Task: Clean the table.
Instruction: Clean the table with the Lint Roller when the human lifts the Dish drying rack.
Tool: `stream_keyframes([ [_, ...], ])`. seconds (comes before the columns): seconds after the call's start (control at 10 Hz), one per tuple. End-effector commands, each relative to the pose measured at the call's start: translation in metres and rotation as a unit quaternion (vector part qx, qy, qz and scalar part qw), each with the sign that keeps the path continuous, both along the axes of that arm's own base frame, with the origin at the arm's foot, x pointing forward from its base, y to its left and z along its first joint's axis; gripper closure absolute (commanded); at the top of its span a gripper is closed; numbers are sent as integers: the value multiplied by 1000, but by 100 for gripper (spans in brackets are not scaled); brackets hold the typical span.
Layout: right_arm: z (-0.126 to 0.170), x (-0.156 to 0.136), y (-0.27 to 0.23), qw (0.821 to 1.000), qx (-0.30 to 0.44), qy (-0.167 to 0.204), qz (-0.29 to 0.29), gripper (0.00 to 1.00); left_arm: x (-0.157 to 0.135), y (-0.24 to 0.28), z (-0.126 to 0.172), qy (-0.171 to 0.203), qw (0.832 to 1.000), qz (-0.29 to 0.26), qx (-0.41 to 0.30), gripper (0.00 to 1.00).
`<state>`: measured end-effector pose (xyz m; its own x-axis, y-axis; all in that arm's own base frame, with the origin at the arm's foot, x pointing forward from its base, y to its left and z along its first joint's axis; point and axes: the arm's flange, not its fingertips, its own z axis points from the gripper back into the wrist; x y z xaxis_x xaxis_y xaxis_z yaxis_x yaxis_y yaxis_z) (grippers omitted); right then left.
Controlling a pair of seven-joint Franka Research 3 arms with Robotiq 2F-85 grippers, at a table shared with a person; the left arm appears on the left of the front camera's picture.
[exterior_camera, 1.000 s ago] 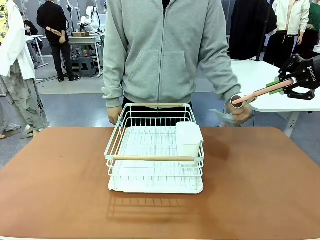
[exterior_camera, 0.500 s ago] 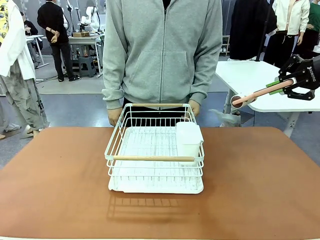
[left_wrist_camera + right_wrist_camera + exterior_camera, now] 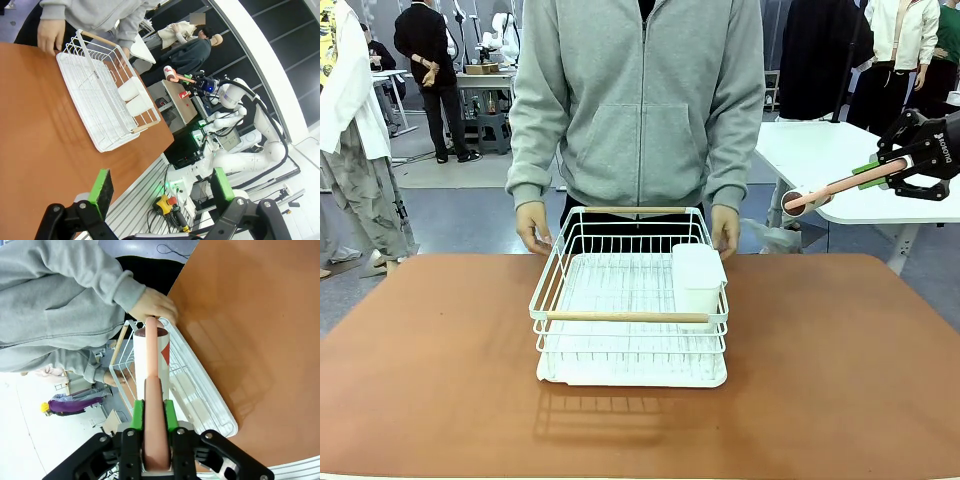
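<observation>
Looking at your rig, the reddish-brown surface (image 3: 840, 370) sat in front of both arms with a white dish rack (image 3: 625, 317) in the middle of it, and a person in a grey hoodie had both hands (image 3: 724, 228) at the rack's far end. Your right jaws were clamped on the pink handle of a lint roller (image 3: 835, 186), held up in the air off the far right corner, while your left jaws were spread wide with nothing between them.

Right pads (image 3: 136, 415) green, housing black. Between them salmon-pink roller handle (image 3: 152, 390). Past fingertips: white roll (image 3: 141, 360), dark red end. Beyond: white wire rack (image 3: 200, 400), reddish-brown table (image 3: 250, 315), grey hoodie sleeve (image 3: 75, 270). Left pads (image 3: 102, 186) green.
</observation>
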<state>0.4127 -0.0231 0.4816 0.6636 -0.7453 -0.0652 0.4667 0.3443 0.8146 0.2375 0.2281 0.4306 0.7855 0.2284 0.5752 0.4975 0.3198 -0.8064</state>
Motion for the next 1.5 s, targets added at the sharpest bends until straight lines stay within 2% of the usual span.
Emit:
stream_keyframes([
  [0.0,1,0,2,1000,-3,-1,3,99,-3,1,1,-3,1000,-1,-3,0],
  [1.4,1,0,2,1000,-3,-1,3,99,-3,1,1,-3,1000,-1,-3,0],
])
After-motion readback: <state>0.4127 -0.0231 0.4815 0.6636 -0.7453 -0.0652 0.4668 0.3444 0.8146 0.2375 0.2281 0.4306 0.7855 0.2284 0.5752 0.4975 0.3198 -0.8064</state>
